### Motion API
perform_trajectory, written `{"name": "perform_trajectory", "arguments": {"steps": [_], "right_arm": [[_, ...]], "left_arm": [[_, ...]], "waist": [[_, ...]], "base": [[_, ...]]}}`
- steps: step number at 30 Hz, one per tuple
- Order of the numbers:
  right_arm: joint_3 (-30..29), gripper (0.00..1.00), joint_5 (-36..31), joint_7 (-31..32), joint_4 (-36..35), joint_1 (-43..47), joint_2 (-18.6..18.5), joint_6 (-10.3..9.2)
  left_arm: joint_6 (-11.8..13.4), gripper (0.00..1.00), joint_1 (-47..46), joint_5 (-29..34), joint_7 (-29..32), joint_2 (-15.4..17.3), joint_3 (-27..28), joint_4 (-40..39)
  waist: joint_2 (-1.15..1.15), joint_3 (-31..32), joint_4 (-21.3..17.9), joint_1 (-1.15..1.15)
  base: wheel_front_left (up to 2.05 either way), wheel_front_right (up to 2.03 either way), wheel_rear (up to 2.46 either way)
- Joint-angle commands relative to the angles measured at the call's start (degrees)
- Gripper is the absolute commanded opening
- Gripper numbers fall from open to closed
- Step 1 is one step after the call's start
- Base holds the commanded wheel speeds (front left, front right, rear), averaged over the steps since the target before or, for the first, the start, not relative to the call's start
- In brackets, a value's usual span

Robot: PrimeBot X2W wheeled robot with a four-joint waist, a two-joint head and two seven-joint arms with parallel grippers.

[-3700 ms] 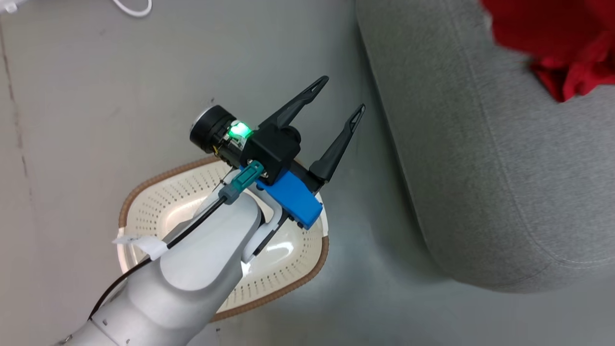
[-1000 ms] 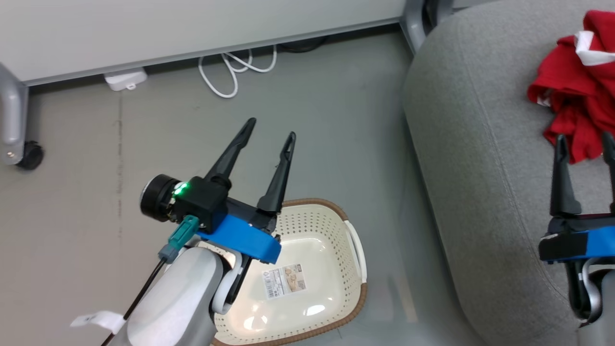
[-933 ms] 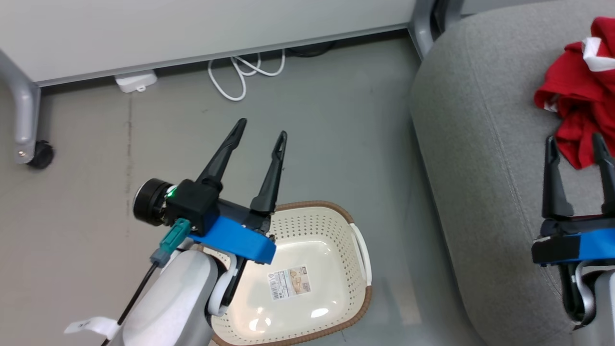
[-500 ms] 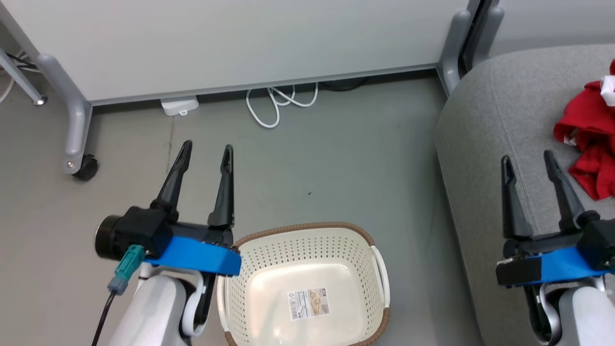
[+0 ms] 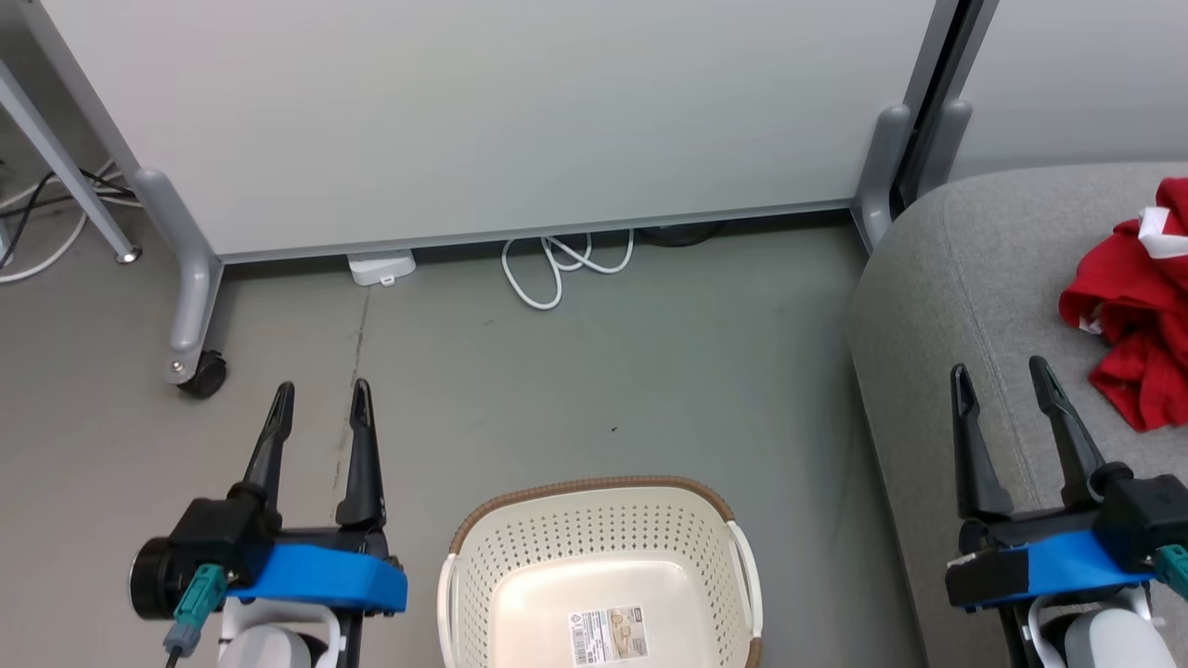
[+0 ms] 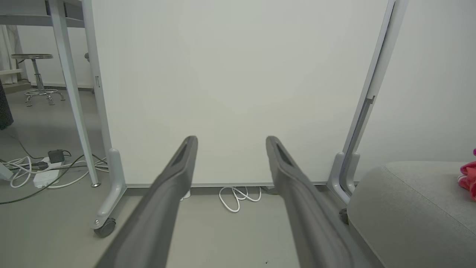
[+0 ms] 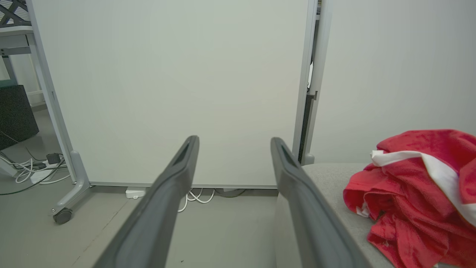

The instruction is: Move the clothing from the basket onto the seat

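With the clothing (image 5: 1128,306) heaped on the seat (image 5: 937,306) at right and the basket (image 5: 594,487) bare, the left gripper (image 5: 321,390) and right gripper (image 5: 998,369) are held spread and empty, presumably finished.

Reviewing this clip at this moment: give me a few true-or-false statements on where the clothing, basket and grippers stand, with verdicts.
1. The part of the basket in view holds no clothing. True.
2. The red clothing lies on the floor. False: it lies bunched on the grey seat.
3. The left gripper is open and empty. True.
4. The right gripper is clamped on the clothing. False: it is open and empty, apart from the clothing.
5. A white cable lies looped on the floor at the foot of the pale panel. True.
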State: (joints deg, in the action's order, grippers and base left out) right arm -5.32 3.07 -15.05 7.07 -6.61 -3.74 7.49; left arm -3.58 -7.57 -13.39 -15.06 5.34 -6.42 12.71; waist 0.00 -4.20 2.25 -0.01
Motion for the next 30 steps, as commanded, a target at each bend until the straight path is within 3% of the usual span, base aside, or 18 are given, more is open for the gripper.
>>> {"name": "perform_trajectory", "arguments": {"steps": [1, 16, 30], "right_arm": [[-0.11, 1.00, -0.20, -0.19, 0.12, 1.46, 0.36, 0.02], [1.70, 1.00, 0.80, -0.19, 1.05, 6.12, 0.91, 0.02], [2.32, 1.00, 1.80, -0.19, 1.77, 7.13, 0.91, 0.01]], "left_arm": [[-0.49, 1.00, 1.18, 0.62, -0.16, -0.27, 0.96, 0.20], [-1.84, 1.00, 5.27, 3.40, -0.16, -2.02, 4.47, 1.60], [-2.59, 1.00, 5.78, 4.43, -0.16, -2.43, 4.16, 2.48]], "waist": [[0.00, 0.91, 0.24, 0.01], [0.00, 3.81, 1.59, 0.01], [0.00, 4.44, 1.99, 0.01]], "base": [[0.00, 0.00, 0.00], [0.00, 0.00, 0.00], [0.00, 0.00, 0.00]]}}
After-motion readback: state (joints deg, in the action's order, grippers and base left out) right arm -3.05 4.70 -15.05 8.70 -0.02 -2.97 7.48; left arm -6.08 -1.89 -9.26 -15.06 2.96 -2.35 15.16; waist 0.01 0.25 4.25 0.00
